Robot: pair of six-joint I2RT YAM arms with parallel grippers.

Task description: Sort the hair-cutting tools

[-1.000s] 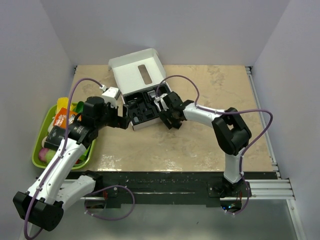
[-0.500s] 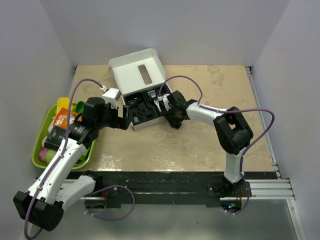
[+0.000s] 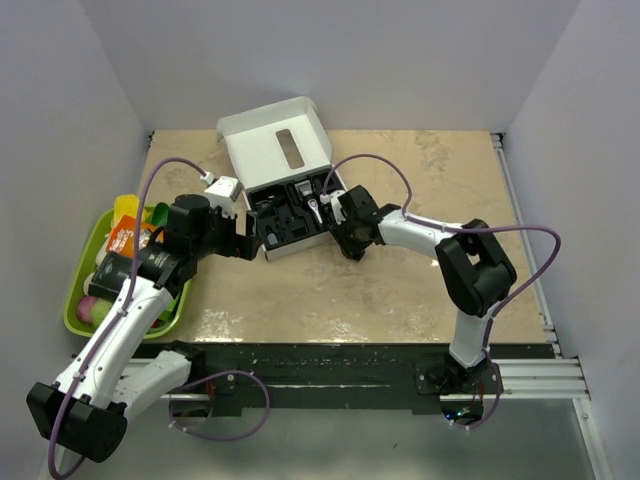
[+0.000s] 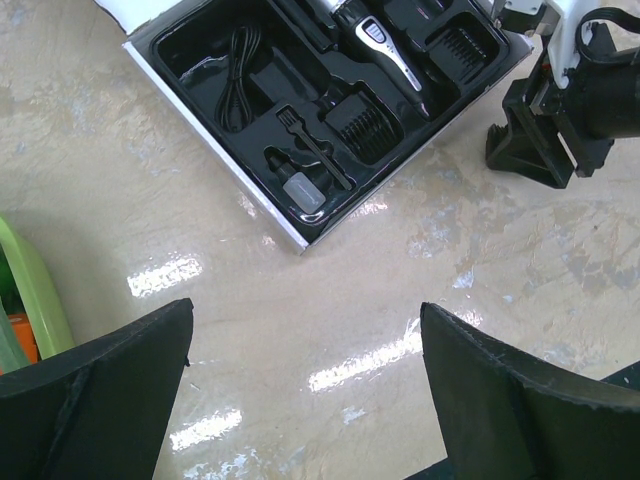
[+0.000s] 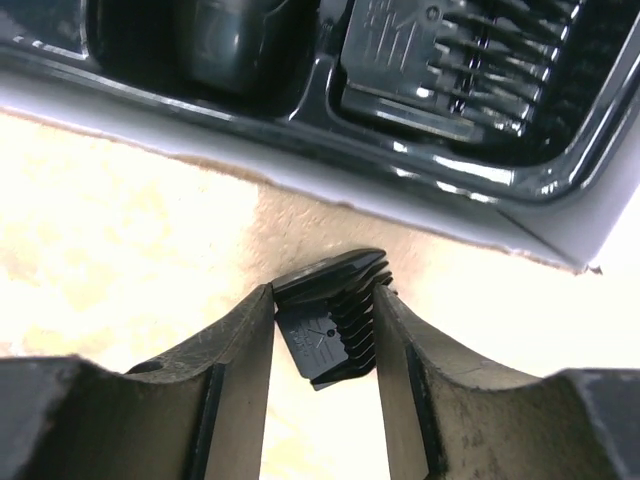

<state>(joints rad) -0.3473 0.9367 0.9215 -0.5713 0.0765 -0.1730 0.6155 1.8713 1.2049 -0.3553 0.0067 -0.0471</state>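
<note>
Drawn back from the white box [image 3: 275, 150] since a second ago, the right gripper [image 5: 325, 300] is now found over the marbled table [image 4: 450, 250], just beside the box's right edge, and its elbow has been swung further right. One small black comb attachment [image 5: 332, 325] is clenched by its sides between the two fingers; whether it touches the table cannot be told. The left arm is seen unmoved. The left gripper [image 4: 307, 320] is spread fully wide with nothing grasped, held above the table near the box's front corner.

Within the black insert [image 4: 190, 50] are counted one slim hair clipper [image 4: 392, 52] with a silver head, two further comb attachments [image 4: 362, 128] [image 4: 466, 44], one coiled thin black cord [image 4: 236, 85] and one small brush [image 4: 305, 165], each in its own recess. One green tray [image 3: 75, 300] of colourful items is set at the table's left edge.

A moulded mark is borne on the held comb, but it cannot be read.
</note>
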